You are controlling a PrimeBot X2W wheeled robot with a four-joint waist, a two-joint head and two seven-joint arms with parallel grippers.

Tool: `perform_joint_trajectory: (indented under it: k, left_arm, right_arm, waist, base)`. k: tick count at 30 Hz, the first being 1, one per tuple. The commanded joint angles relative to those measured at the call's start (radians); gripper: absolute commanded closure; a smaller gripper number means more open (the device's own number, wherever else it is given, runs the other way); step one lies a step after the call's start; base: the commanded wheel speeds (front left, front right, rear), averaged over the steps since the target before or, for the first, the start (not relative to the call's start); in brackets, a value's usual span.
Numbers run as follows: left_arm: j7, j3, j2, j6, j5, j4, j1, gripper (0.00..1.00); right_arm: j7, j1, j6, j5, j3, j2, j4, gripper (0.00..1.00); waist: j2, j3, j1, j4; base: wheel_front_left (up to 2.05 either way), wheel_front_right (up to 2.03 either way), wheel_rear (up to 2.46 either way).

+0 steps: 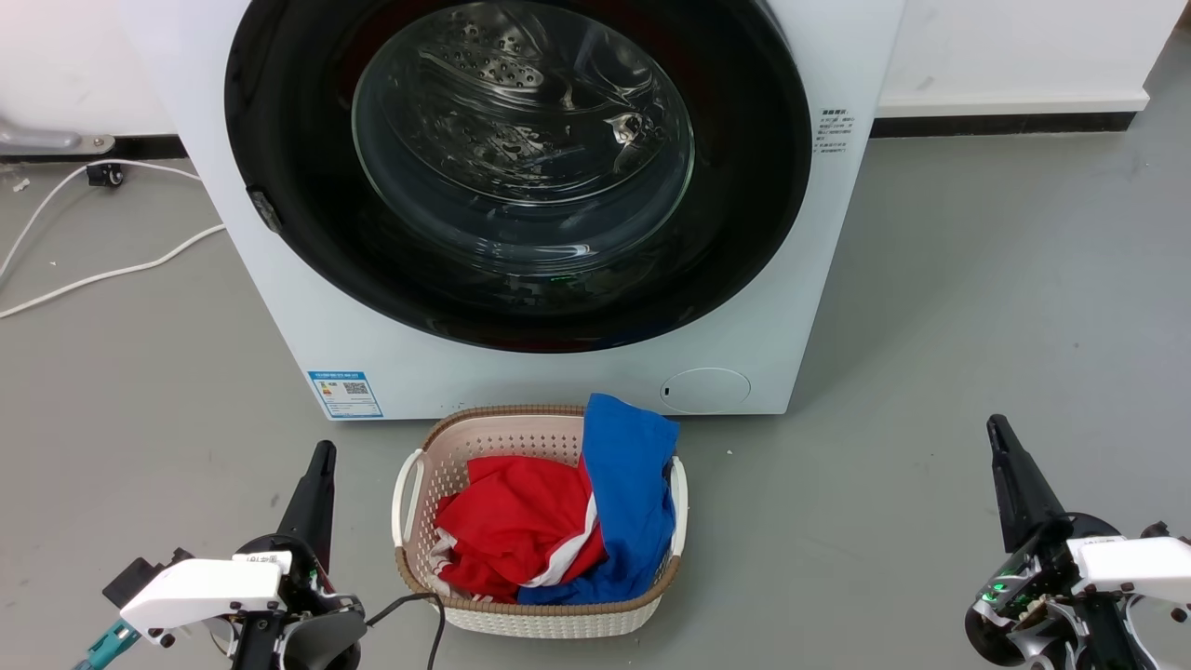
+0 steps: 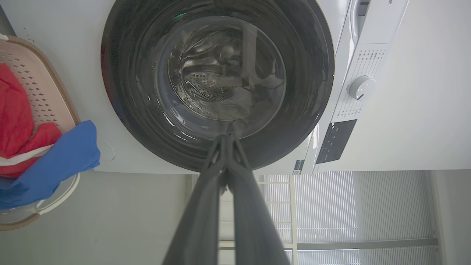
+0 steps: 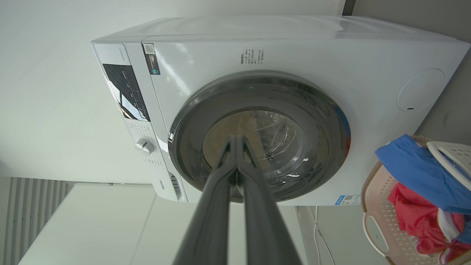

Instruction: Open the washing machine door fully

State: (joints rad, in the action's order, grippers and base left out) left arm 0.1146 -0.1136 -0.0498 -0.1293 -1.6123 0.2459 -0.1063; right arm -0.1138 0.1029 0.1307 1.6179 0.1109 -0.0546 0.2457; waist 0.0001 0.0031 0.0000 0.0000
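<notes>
Door (image 1: 521, 167): shut, flush against the front of the washing machine (image 1: 558, 381). It is a round black ring with a glass bowl in the middle, and the steel drum shows through.
Progress: not begun, judging by the shut door.
Left pincer (image 1: 323, 453): narrow, fingers pressed together on nothing. It sits low at the left of the head view, pointing up toward the machine and well apart from the door.
Right pincer (image 1: 997, 430): narrow and empty too, low at the right and well apart from the door.
Key relation: the door lies ahead of and above both pincers. A small dark tab (image 1: 265, 209) sits on its left rim and looks like the pull. That is the left arm's side, so the left pincer is nearer.
Door's axis: round, so no long axis. If the tab is the pull, the hinge is probably on the right rim.
In the way: a basket (image 1: 484, 437) of clothes (image 1: 512, 530) stands on the floor just before the machine, between the pincers. I cannot tell whether the swinging door would clear it.
Next move, likely: raise the left pincer to the tab.
</notes>
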Motion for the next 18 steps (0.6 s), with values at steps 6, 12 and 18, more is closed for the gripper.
perform_joint_trajectory:
  k: [6,12,18]
  left_arm:
    - [0.002,-0.002,-0.001,-0.004,-0.001,0.0,-0.007,1.0]
    - [0.002,-0.002,-0.001,-0.004,-0.001,0.0,-0.007,1.0]
    - [0.002,-0.002,-0.001,-0.004,-0.001,0.0,-0.007,1.0]
  right_arm:
    - [-0.001,0.013,0.0,-0.007,0.002,0.004,0.001,1.0]
    - [-0.001,0.013,0.0,-0.008,0.002,0.004,0.001,1.0]
    - [-0.001,0.013,0.0,-0.008,0.002,0.004,0.001,1.0]
  waist:
    - [-0.0001,0.0,0.0,0.0]
    - [-0.0001,0.0,0.0,0.0]
    - [-0.0001,0.0,0.0,0.0]
  base:
    - [0.0,0.0,0.0]
    - [0.0,0.0,0.0]
    - [0.0,0.0,0.0]
